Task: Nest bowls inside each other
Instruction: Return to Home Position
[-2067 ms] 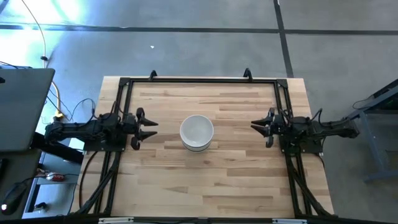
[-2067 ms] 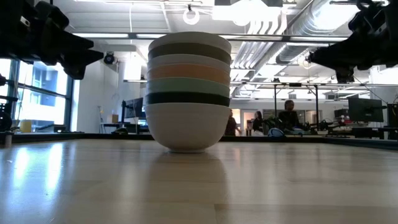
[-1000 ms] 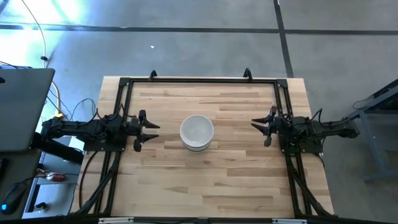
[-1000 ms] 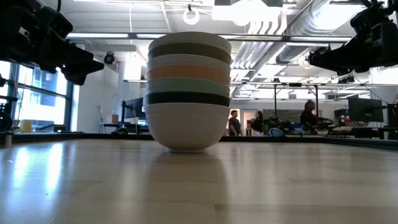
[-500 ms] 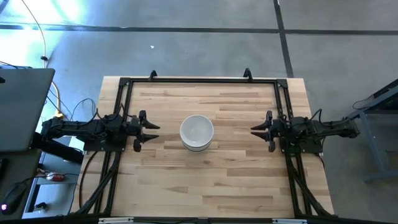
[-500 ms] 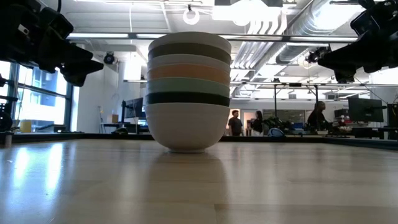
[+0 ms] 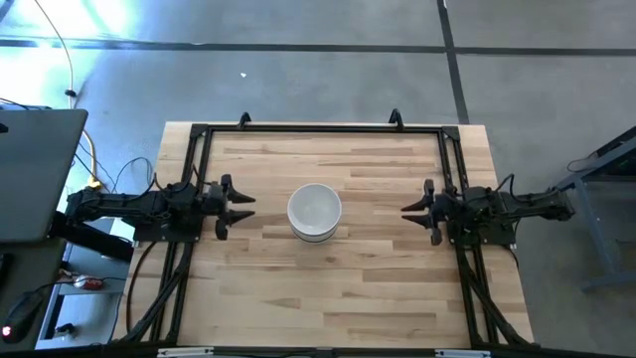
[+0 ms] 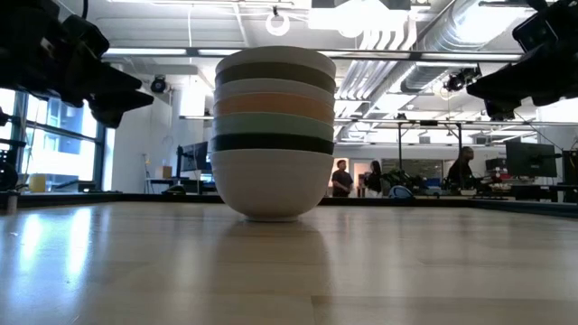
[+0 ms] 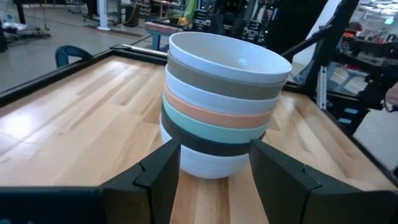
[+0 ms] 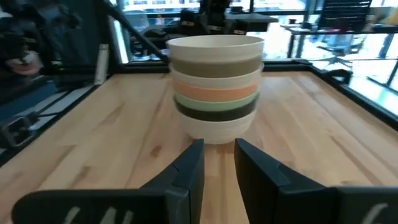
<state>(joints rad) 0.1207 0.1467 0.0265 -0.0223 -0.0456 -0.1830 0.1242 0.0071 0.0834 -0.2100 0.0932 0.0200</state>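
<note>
Bowls (image 7: pixel 315 212): all seven nested in one upright stack, mid-table (image 7: pixel 378 298), a white one on top and a white one at the base. Left gripper (image 7: pixel 238 206): fingers spread, empty, at the table's left edge, aimed at the stack, well apart from it. Right gripper (image 7: pixel 409 210): fingers parted less, empty, mirrored at the right edge. Judgement: nesting done; arms sit clear so nothing nudges the stack

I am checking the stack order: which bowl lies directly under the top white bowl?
The olive-grey bowl: the only grey rim, just beneath the top white bowl and above the middle white bowl.
</note>
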